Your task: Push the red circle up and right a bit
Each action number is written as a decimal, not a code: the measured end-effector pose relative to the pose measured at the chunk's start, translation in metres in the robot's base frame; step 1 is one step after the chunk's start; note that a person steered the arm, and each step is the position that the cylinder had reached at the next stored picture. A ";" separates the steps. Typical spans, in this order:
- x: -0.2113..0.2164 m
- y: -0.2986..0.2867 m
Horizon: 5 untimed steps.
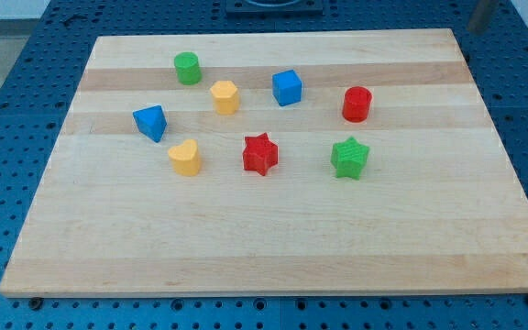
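Note:
The red circle [357, 104] is a short red cylinder standing on the wooden board [273, 238], at the view's right and in the upper half. A blurred grey rod enters at the view's top right. Its lower end, my tip [473, 30], sits just past the board's top right corner, well above and to the right of the red circle, and touches no block.
A green star [349, 158] lies below the red circle and a blue cube [287, 87] to its left. Further left are a red star [260, 154], a yellow hexagon [225, 96], a yellow heart [185, 158], a blue triangle [150, 122] and a green cylinder [187, 68].

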<state>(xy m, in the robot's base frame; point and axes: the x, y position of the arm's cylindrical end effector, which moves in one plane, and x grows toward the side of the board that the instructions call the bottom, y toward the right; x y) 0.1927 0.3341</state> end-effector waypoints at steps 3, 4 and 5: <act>0.052 -0.081; 0.078 -0.125; 0.078 -0.141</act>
<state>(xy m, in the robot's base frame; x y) 0.2703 0.1927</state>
